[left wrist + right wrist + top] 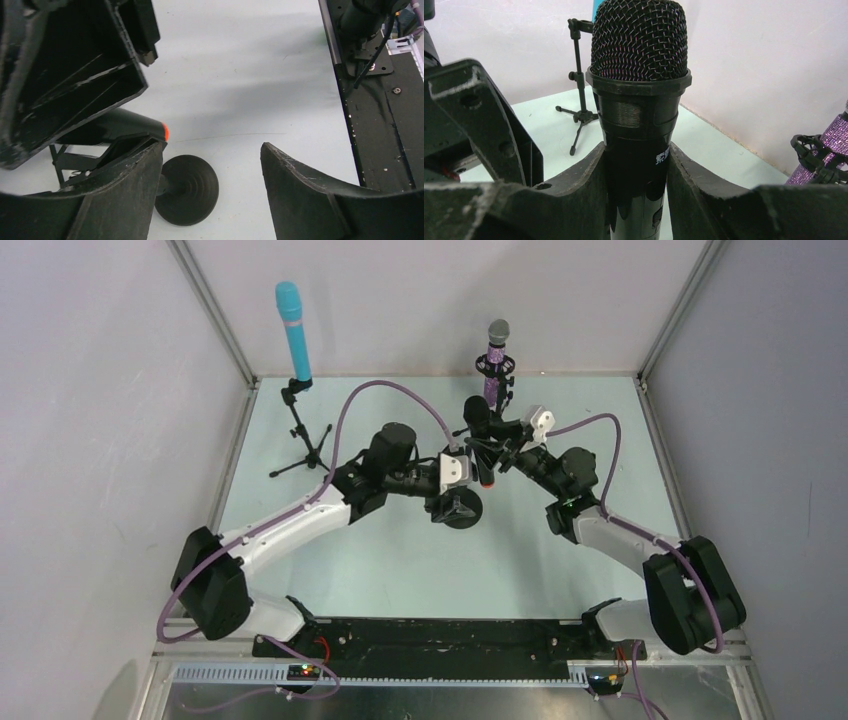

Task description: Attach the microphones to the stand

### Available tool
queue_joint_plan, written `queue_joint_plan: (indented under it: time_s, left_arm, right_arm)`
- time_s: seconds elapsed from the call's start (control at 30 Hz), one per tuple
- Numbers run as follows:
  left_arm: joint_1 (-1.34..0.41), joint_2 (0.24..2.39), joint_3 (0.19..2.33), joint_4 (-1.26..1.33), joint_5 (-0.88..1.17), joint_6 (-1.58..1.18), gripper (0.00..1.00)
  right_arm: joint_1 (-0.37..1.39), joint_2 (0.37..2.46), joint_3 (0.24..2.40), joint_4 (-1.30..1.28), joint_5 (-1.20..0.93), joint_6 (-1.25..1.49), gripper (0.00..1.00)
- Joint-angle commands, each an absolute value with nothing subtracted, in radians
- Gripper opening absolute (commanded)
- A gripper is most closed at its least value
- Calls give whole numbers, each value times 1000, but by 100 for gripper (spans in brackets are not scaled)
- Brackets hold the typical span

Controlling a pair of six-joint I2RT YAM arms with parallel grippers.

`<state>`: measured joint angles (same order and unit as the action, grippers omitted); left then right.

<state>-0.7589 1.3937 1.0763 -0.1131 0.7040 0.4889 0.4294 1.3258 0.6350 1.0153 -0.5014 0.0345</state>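
Clamped in the right end effector (636,155), the black microphone (639,75) hung over the counter (250,75), its orange end (165,132) beside the open, empty left end effector (212,147), where a misaligned push could topple the round-based stand (187,190).

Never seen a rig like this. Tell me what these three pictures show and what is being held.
These are two robot arms bolted at the near edge of a pale table. The wide picture looks down from above and behind them: left arm, right arm. The other two pictures come from a camera on each wrist, so the dark shapes at the bottom are that arm's own jaws. At the back, a light-blue microphone stands in a tripod stand, and a purple glittery microphone sits in a black clip. The right jaws are shut on a black microphone. The left jaws are open, holding nothing, near a round black stand base.
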Motion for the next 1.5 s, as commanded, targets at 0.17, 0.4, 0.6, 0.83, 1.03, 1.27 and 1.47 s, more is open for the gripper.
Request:
queue_joint_plan:
  time_s: [0.17, 0.4, 0.6, 0.83, 1.03, 1.27, 1.47]
  left_arm:
    - [-778, 1437, 1117, -8, 671, 438, 83]
    - [-781, 1498, 1161, 77, 635, 420, 89]
    - [-793, 1516, 1183, 102, 641, 400, 93]
    - [-797, 1394, 1174, 121, 617, 442, 95]
    - [-754, 1311, 1194, 124, 576, 442, 100]
    - [-615, 1318, 1171, 126, 720, 334, 100]
    - [-573, 1337, 1140, 130, 779, 338, 100]
  right_arm:
    - [416, 1326, 700, 1103, -498, 38, 0]
    - [378, 1244, 697, 992, -476, -23, 0]
    - [352, 1150, 663, 867, -424, -84, 0]
    - [332, 1076, 647, 787, -410, -106, 0]
    - [326, 1041, 645, 788, -455, -101, 0]
    - [315, 1014, 627, 849, -525, -76, 0]
    - [293, 1036, 612, 958, -587, -8, 0]
